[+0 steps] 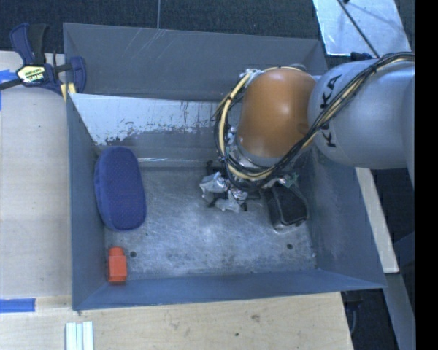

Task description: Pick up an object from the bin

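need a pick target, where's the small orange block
In the camera view, the orange block sits in the bin's lower-left corner, just below the blue oval pad.

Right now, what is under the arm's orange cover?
The pincer hangs over the grey bin floor, with a black object beside it, its upper end hidden by the orange cover. The floor directly beneath is covered.

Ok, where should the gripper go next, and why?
Probably a small shift toward the view's right, over the black rounded flat object. It lies nearest the gripper, whereas the blue padded oval case and small orange block sit far across the grey metal bin.
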You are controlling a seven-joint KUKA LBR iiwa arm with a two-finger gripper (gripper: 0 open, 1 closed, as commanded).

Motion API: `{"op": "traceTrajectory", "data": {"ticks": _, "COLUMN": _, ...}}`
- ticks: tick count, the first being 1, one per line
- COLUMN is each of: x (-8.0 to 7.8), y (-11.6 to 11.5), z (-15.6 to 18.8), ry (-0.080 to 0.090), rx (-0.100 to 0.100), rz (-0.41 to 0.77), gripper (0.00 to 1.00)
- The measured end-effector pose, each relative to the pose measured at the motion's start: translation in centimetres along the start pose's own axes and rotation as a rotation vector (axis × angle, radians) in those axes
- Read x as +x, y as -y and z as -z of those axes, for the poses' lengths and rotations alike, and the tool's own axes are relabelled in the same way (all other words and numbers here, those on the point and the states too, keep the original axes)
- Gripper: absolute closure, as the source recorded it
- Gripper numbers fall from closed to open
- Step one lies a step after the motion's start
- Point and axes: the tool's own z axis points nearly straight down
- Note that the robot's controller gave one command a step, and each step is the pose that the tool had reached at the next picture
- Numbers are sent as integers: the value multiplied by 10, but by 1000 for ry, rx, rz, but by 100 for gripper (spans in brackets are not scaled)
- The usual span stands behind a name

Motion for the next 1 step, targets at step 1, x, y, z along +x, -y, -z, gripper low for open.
{"op": "traceTrajectory", "data": {"ticks": 1, "x": -3, "y": 2, "z": 84, "ry": 4, "rx": 5, "rz": -3, "gripper": 100}}
